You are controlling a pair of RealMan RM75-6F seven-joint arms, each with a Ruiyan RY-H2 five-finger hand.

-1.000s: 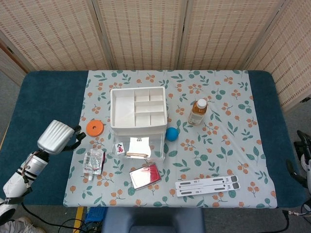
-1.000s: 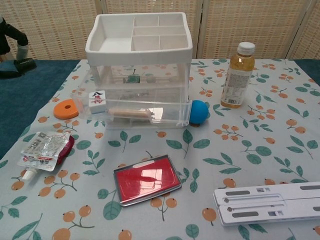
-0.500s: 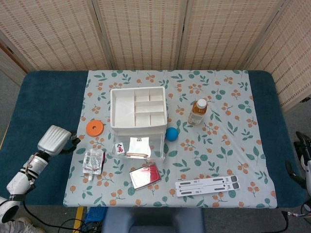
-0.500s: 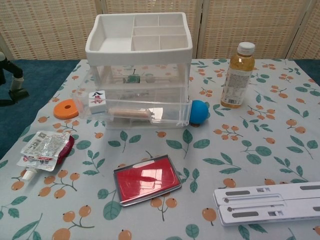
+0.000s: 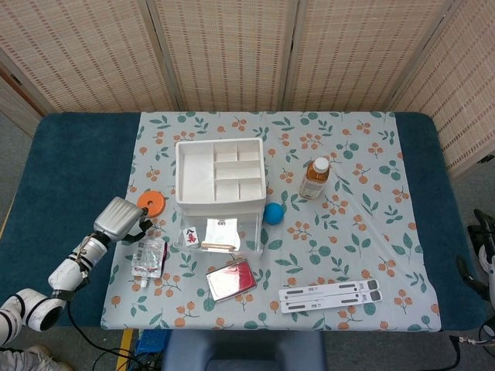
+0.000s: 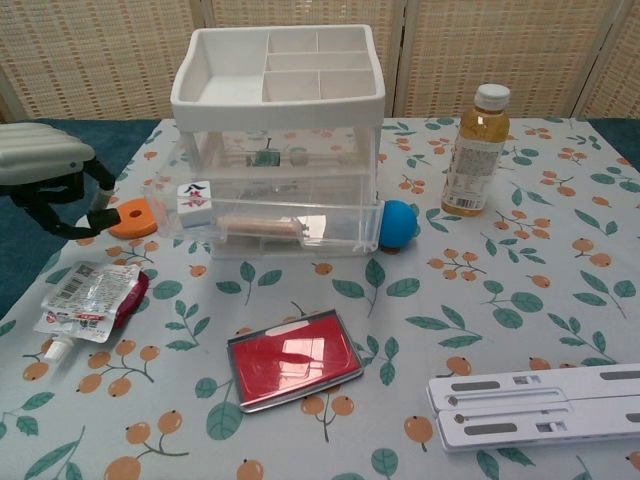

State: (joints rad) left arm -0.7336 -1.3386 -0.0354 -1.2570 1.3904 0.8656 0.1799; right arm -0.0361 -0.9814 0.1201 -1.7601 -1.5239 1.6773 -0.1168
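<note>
The left robot hand [image 6: 45, 175], fingers apart and holding nothing, hovers just beside the orange disc [image 6: 132, 217] lying flat on the counter [image 5: 69, 154] – likely light, stiff, low-profile, best pinched across its rim – by the clear drawer organizer [image 6: 275, 140].

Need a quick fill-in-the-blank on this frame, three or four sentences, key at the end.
1. The left robot hand hovers beside the ____ disc.
2. The blue ball lies between the organiser and the ____.
3. The red case lies in front of the ____ drawer.
4. The squeeze pouch lies ____ on the cloth.

Missing: orange; bottle; open; flat
</note>
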